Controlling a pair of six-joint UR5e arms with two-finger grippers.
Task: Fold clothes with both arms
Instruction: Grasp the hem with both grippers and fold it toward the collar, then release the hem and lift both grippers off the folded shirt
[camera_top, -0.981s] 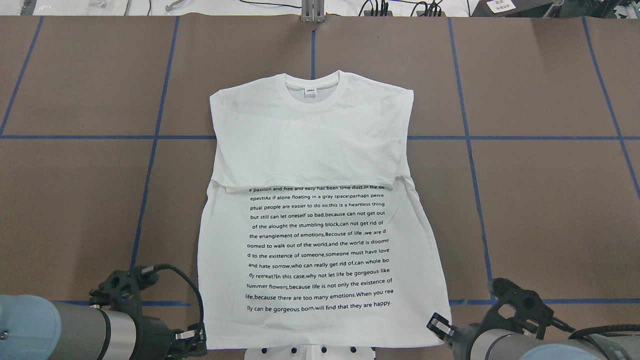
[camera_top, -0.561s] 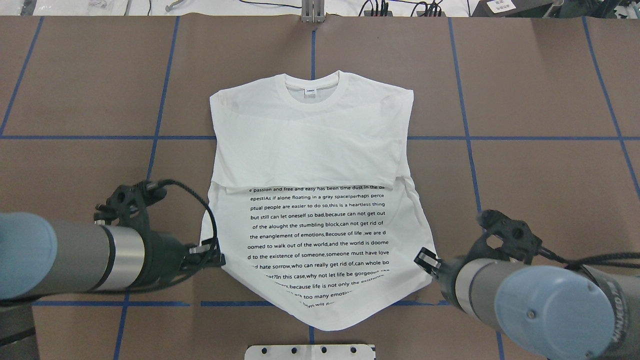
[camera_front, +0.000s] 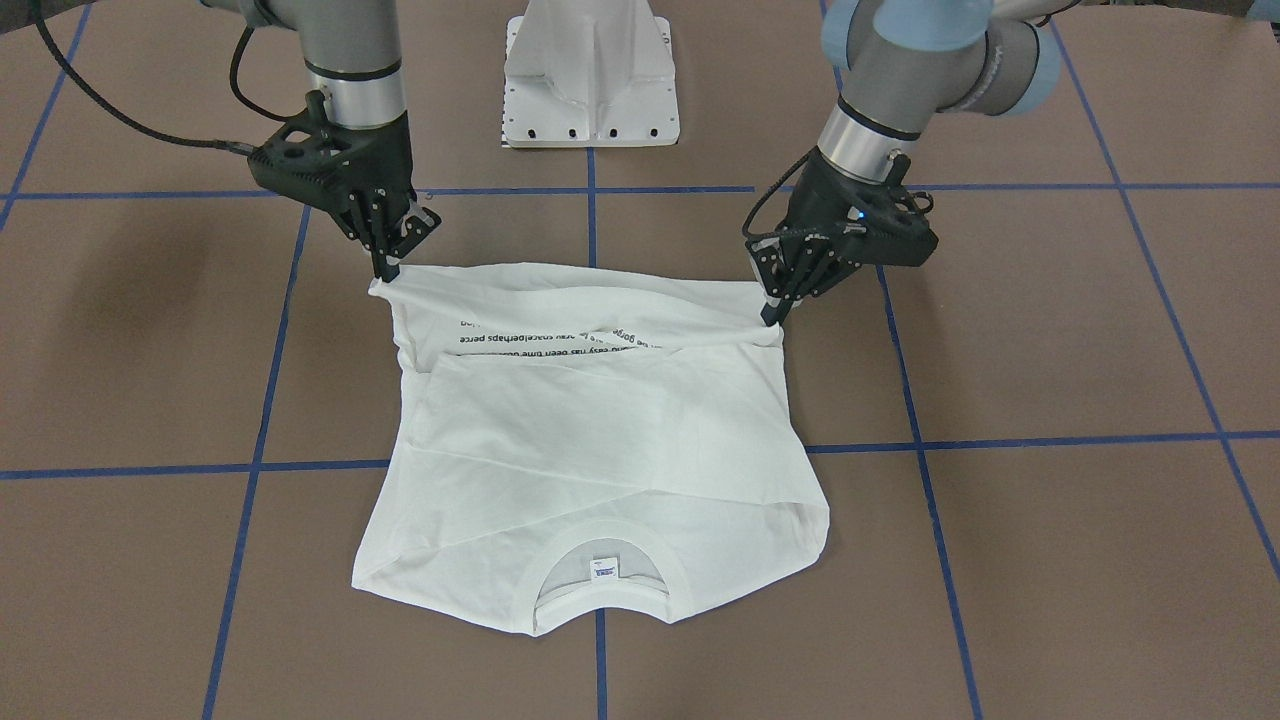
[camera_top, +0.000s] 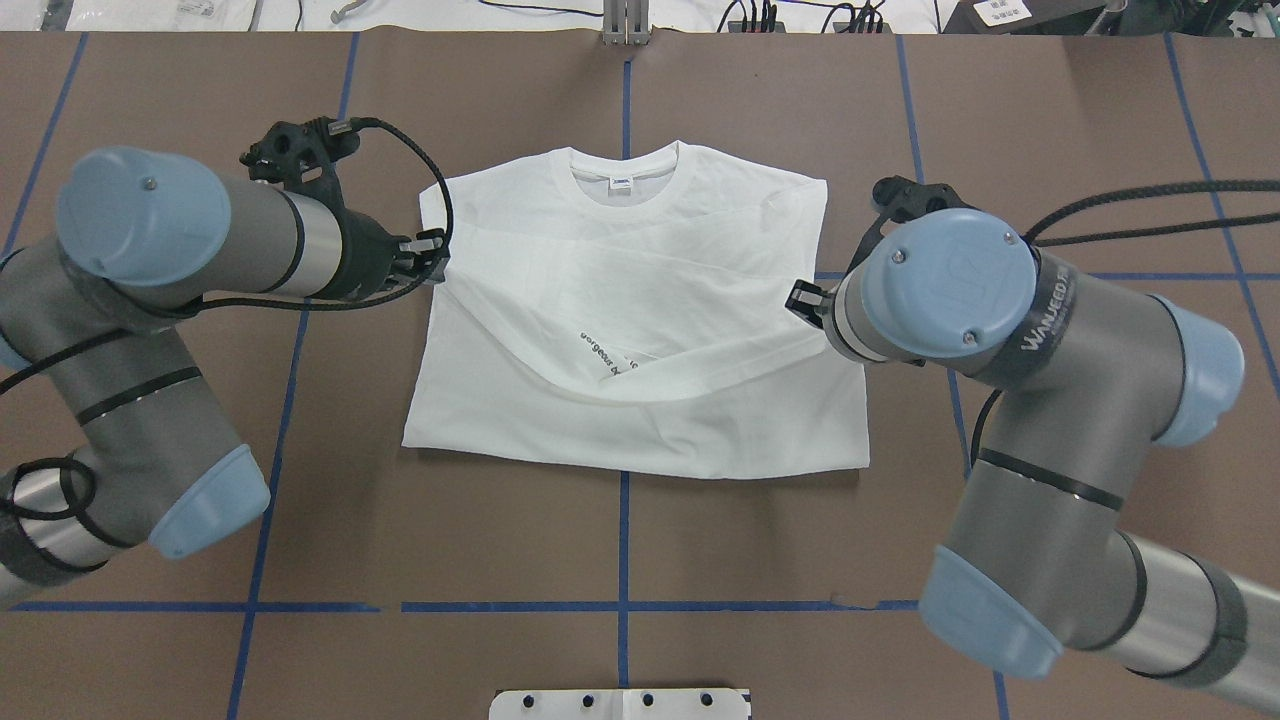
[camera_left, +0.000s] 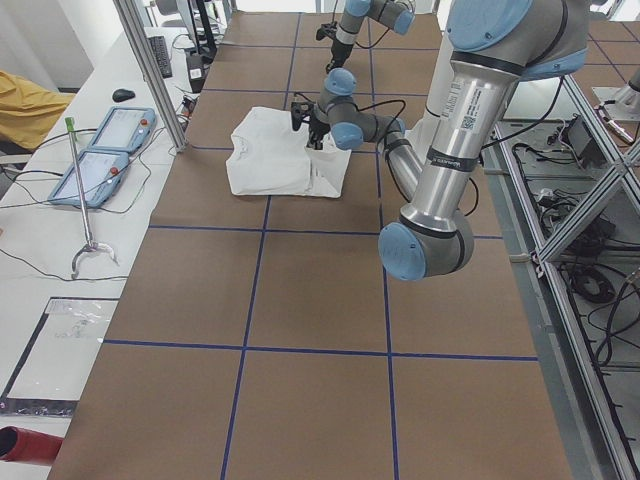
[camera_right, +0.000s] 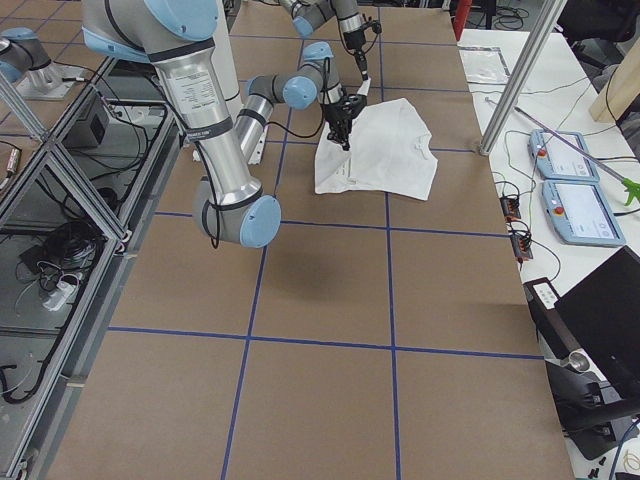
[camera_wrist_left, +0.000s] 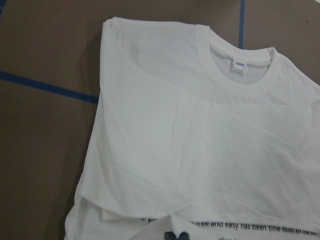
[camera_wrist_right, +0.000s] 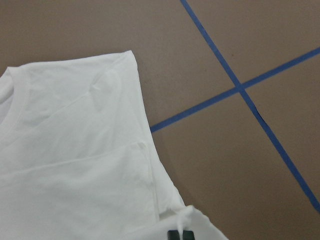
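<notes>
Left arm (camera_top: 230, 240), right arm (camera_top: 1100, 330): silver-grey tubes, light-blue joint caps, black braided cables, black wrist housings; right arm lettered white.

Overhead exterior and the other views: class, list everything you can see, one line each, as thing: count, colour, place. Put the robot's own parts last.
Table: one, brown, fills the scene.
Tape lines: several, blue, forming a grid on the table.
T-shirt: one, white with black print, at the table's centre, near hem lifted over its body.
Control panels: two, light blue, on the side bench.
Pedestal base: one, white, at the robot's table edge.
Left arm: one, silver-grey with light-blue caps, beside the shirt.
Right arm: one, same colours, on the opposite side.
Left gripper: one, black, pinching a hem corner.
Right gripper: one, black, pinching the other corner.
</notes>
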